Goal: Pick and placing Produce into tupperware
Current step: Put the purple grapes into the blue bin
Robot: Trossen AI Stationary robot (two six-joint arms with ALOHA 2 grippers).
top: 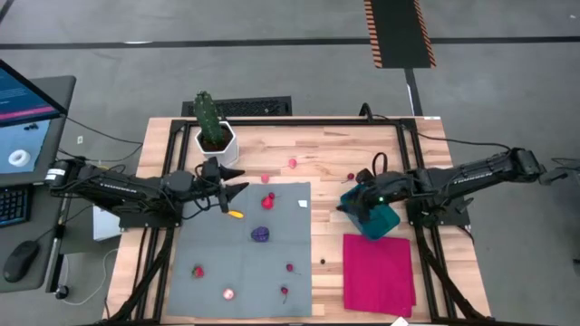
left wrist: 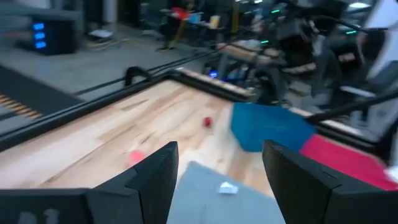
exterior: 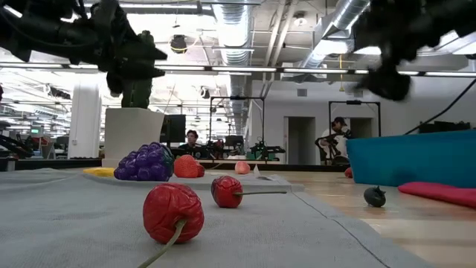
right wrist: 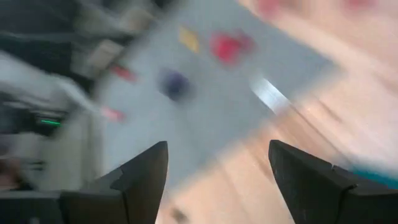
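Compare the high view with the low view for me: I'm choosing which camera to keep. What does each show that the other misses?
Only the high view shows the magenta cloth whole, the teal tub from above with the right hand over it, and the left hand near the yellow piece.

Only the low view shows the room behind, with a person seated there, and the cherry stems close up.

Both show the purple grapes on the grey mat, the white pot and the tub.

teal tupperware (top: 381, 220), magenta cloth (top: 378, 273), grey mat (top: 240, 263), purple grapes (top: 261, 234)
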